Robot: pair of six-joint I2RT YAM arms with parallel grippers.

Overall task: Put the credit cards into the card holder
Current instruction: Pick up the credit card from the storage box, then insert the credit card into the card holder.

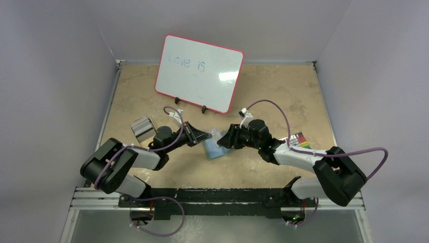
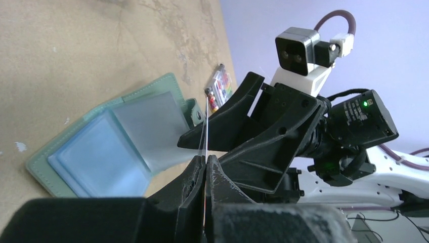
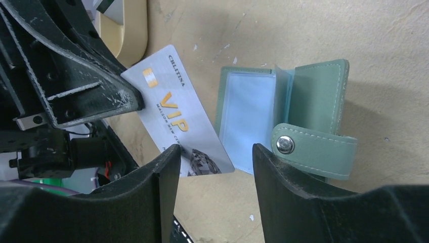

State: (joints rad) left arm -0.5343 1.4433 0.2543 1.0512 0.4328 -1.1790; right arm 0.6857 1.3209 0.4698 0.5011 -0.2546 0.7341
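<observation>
The sage-green card holder [image 3: 316, 96] lies open on the table, snap strap [image 3: 286, 145] folded over, with pale blue pockets [image 3: 248, 116] showing. It also shows in the top view [image 1: 215, 148] and the left wrist view [image 2: 109, 152]. My left gripper [image 2: 206, 158] is shut on a silver-white "VIP" credit card [image 3: 169, 109], seen edge-on in its own view [image 2: 205, 129], and holds it tilted above the holder. My right gripper [image 3: 215, 167] is open and empty, hovering over the holder's right part and facing the left gripper [image 1: 207, 135]. Other cards are not visible.
A silver ribbed metal case [image 1: 143, 128] stands left of the left arm. A pink-framed whiteboard [image 1: 199, 73] stands at the back centre. A small colourful striped item [image 1: 298, 140] lies to the right, behind the right arm [image 1: 283, 152].
</observation>
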